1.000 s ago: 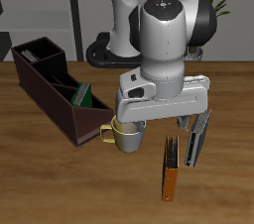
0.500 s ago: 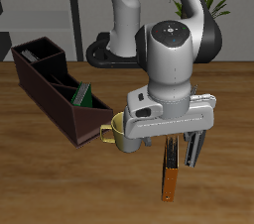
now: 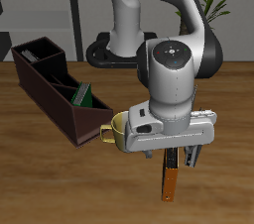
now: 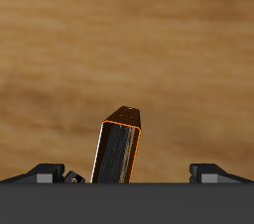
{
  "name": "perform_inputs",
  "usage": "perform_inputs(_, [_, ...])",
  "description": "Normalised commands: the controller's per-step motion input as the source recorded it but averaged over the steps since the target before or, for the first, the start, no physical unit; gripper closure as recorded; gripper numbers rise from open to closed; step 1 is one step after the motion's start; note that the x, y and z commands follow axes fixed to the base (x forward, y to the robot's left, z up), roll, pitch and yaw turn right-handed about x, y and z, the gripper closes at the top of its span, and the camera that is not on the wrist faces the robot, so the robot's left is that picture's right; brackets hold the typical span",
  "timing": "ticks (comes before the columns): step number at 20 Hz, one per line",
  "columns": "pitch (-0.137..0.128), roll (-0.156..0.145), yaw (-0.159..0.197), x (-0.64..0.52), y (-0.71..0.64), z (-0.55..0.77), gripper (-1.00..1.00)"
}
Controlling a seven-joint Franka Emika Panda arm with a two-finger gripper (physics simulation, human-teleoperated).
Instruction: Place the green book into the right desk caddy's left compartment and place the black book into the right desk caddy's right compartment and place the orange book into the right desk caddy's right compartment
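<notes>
The orange book (image 3: 171,180) (image 4: 119,151) stands upright on the table near its front edge, its dark grey top edge facing up. My gripper (image 3: 179,155) (image 4: 132,174) hangs right above it, open. In the wrist view the fingertips (image 4: 45,173) sit wide apart, and the book is between them, closer to one finger and not clamped. The green book (image 3: 84,95) stands inside the dark maroon right desk caddy (image 3: 45,81), in a small section by a slanted divider. The black book is partly in view, in the caddy's far compartment.
A yellow-green mug (image 3: 119,133) stands just beside the gripper, between it and the caddy's near end. A slim grey book (image 3: 194,153) stands close behind the orange one, partly hidden by the hand. A potted plant is at the back.
The arm has come down and a little toward the table's front, so the hand now covers the top of the orange book. The books and mug have not moved.
</notes>
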Motion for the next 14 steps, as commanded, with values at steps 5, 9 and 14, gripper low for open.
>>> perform_inputs(5, [-0.006, -0.001, 0.004, -0.01, 0.05, -0.23, -1.0])
perform_inputs(9, [-0.024, -0.019, -0.011, -0.07, 0.11, -0.25, -1.0])
perform_inputs(14, [-0.025, -0.036, -0.016, -0.09, 0.14, -0.28, -1.0])
